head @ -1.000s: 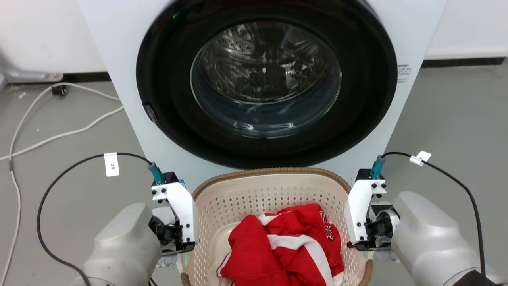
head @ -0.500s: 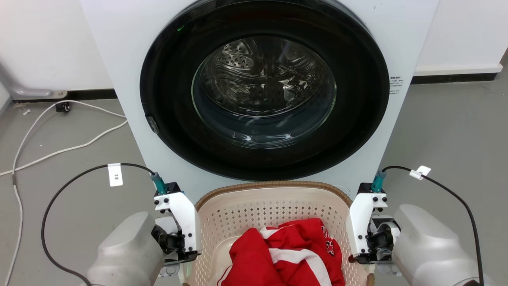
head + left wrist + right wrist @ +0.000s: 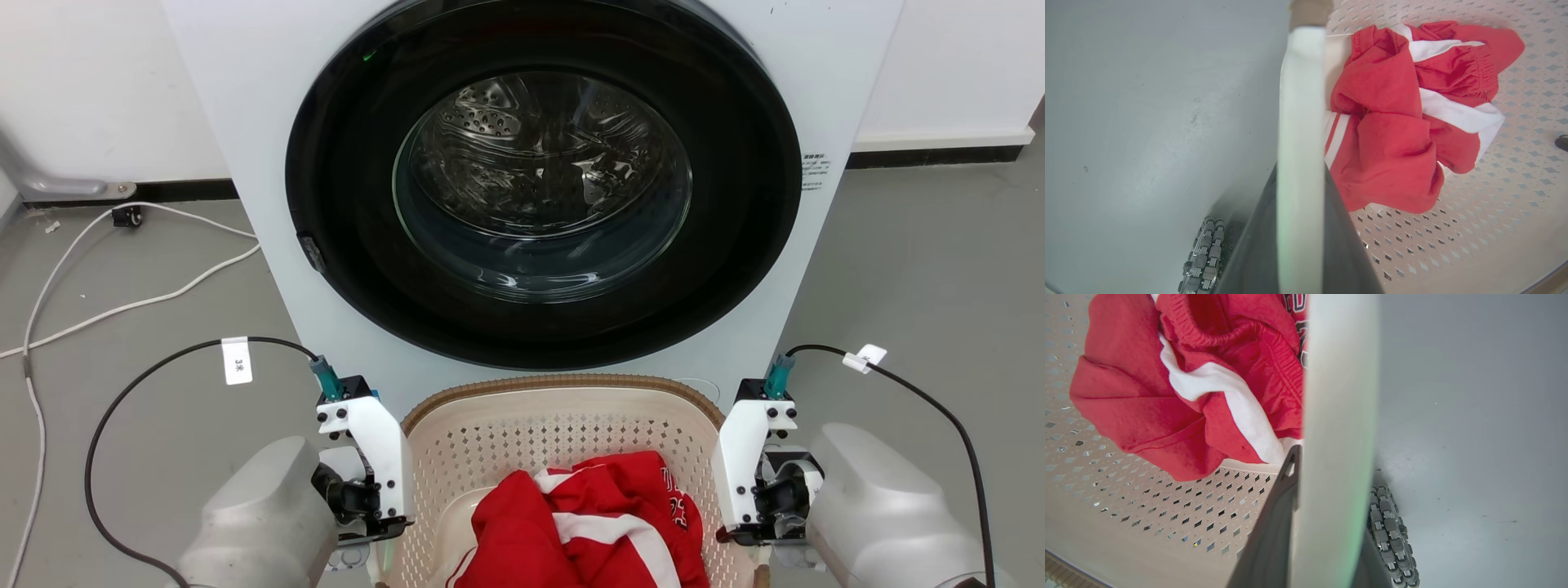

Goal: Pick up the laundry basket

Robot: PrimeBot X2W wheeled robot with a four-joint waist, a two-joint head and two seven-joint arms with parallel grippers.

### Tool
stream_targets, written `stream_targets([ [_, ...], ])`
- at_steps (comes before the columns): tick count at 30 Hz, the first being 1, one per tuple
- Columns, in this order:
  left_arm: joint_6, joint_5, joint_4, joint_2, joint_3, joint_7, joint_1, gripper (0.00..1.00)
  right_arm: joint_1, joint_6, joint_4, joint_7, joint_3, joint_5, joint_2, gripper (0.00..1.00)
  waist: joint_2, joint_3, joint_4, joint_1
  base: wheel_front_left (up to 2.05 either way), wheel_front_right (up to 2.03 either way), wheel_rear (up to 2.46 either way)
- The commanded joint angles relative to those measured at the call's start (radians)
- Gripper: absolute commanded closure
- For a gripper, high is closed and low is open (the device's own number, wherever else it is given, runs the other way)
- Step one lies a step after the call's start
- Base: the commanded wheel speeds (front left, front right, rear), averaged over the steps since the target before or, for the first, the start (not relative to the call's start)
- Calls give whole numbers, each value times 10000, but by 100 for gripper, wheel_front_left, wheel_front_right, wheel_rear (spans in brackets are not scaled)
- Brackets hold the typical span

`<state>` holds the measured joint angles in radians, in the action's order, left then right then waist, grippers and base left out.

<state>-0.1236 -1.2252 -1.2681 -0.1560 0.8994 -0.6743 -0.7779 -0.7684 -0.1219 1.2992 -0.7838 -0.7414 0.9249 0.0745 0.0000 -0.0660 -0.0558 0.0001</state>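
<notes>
While it is held between the two claws, the laundry basket (image 3: 563, 420) looks cream, with lots of little holes, a brown rim and white handles (image 3: 1300, 102). The left claw (image 3: 1300, 175) and the right claw (image 3: 1331, 465) each pinch one handle tight. Red and white clothes (image 3: 588, 531) lie inside.

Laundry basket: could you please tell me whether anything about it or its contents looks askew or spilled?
Nothing stands out. The laundry basket looks level in front of the washer, and the red-and-white garment lies crumpled wholly inside, nothing hanging out.
</notes>
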Motion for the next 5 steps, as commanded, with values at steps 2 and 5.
stream_targets([
  [2, -127, -135, 193, 398, 4, 39, 51, 100, -86, -161, -203, 58, 27, 225, -445, 100, 0, 4, 2, -1, 0, 0, 0],
  [5, -127, -154, 192, 387, 20, 34, 55, 100, -106, -161, -204, 69, 3, 258, -449, 100, 0, 23, -4, -1, 0, 0, 0],
])
